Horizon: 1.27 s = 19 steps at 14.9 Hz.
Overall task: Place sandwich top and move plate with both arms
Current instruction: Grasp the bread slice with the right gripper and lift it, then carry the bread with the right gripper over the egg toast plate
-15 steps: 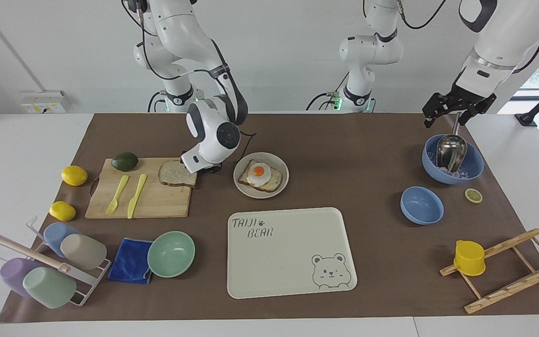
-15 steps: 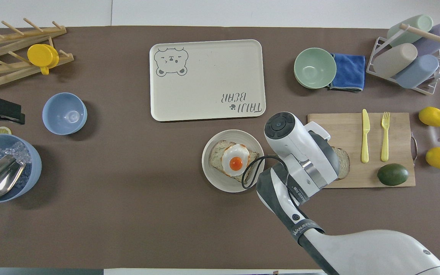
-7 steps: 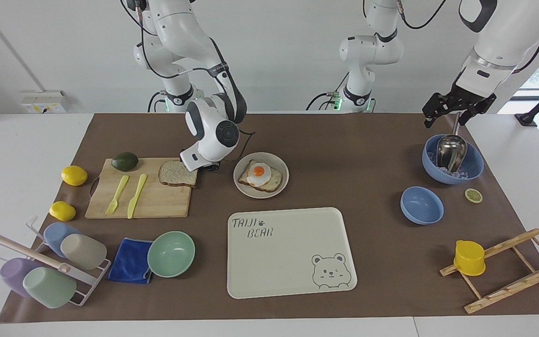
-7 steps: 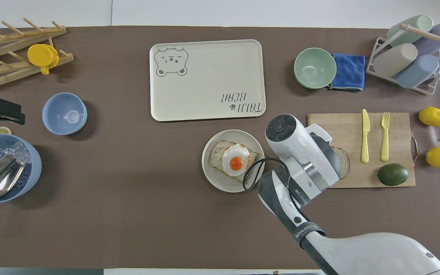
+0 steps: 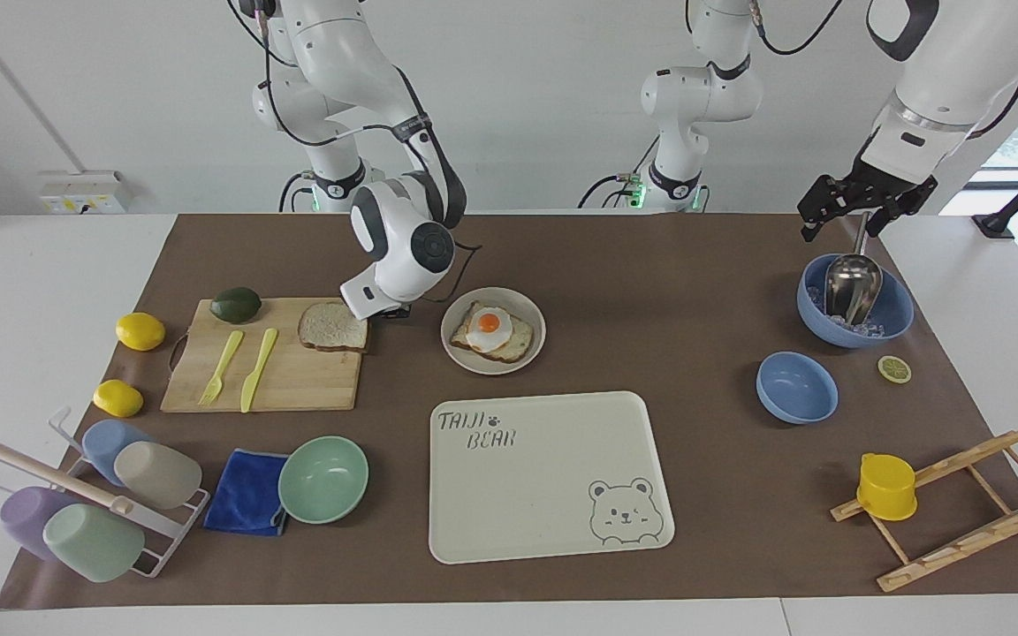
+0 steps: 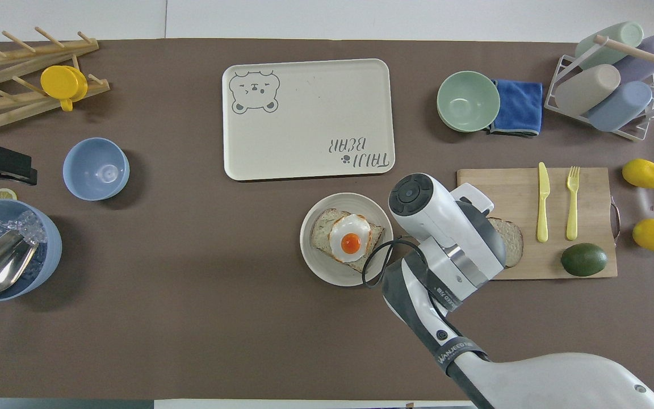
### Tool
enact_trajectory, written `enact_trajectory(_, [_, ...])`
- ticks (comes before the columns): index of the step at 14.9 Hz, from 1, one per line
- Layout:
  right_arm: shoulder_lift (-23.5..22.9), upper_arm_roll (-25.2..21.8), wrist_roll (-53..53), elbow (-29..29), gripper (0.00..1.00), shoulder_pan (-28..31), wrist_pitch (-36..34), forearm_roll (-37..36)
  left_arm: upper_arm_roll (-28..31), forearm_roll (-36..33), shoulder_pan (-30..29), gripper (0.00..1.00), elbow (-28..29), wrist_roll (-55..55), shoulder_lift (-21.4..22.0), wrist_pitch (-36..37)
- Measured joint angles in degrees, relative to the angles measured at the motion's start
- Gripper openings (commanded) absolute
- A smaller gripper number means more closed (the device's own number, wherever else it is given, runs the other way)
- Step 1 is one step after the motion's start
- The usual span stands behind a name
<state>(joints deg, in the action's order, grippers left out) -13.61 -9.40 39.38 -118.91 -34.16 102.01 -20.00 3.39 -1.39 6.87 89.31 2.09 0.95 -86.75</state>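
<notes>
The sandwich top [image 5: 330,327], a plain bread slice, lies at the corner of the wooden cutting board [image 5: 297,380] closest to the plate; only its outer edge [image 6: 513,243] shows past the wrist in the overhead view. My right gripper [image 5: 383,314] is down at the slice's plate-side edge and shut on it, its fingers mostly hidden under the white wrist. That edge sits slightly raised. The round cream plate [image 5: 537,331] beside the board carries an egg-topped toast [image 5: 491,331]. My left gripper [image 5: 849,221] waits open over the ice bowl at its own end.
The bear tray [image 5: 553,477] lies farther from the robots than the plate. A knife, a fork and an avocado [image 5: 236,304] share the board. The ice bowl [image 5: 893,314] holds a metal scoop. A mint bowl [image 5: 323,479], blue cloth, cup rack, lemons and blue bowl [image 5: 796,387] stand around.
The right gripper has closed on the bread's edge and its wrist has risen a little, shifting the slice slightly on the board. The left arm has not moved.
</notes>
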Motion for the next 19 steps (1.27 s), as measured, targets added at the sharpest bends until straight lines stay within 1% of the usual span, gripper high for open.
enact_trajectory(2, [-0.13, 0.68, 0.00, 3.76, 0.00, -1.44, -4.89, -0.72, 0.00, 0.00, 0.00, 1.00, 0.00, 0.00, 0.00, 0.00])
enact_trajectory(4, [-0.49, 1.35, 0.00, 8.84, 0.00, -4.83, -9.85, -0.73, 0.00, 0.00, 0.00, 1.00, 0.00, 0.00, 0.00, 0.00])
enact_trajectory(6, [-0.80, 1.74, 0.00, 12.02, 0.00, -8.67, -12.21, -0.83, 0.00, 0.00, 0.00, 1.00, 0.00, 0.00, 0.00, 0.00])
enact_trajectory(8, [-1.32, 2.81, 0.00, 14.19, 0.00, -10.20, -12.40, -1.51, 0.00, 0.00, 0.00, 1.00, 0.00, 0.00, 0.00, 0.00])
enact_trajectory(11, [-2.59, 6.78, 0.47, 18.65, 0.00, -10.47, -13.57, -1.55, 0.00, 0.00, 0.00, 1.00, 0.00, 0.00, 0.00, 0.00])
enact_trajectory(13, [-3.57, 8.26, 4.23, 21.57, 0.00, -10.57, -14.02, -1.45, 0.00, 0.00, 0.00, 1.00, 0.00, 0.00, 0.00, 0.00])
enact_trajectory(14, [-4.26, 8.30, 5.79, 23.12, 0.00, -10.45, -13.63, -0.70, 0.00, 0.00, 0.00, 1.00, 0.00, 0.00, 0.00, 0.00])
enact_trajectory(16, [-5.78, 8.11, 7.91, 25.66, 0.00, -9.44, -11.61, 3.91, 0.00, 0.00, 0.00, 1.00, 0.00, 0.00, 0.00, 0.00])
enact_trajectory(19, [-7.68, 8.05, 8.70, 27.65, 0.00, -6.56, -10.28, 7.53, 0.00, 0.00, 0.00, 1.00, 0.00, 0.00, 0.00, 0.00])
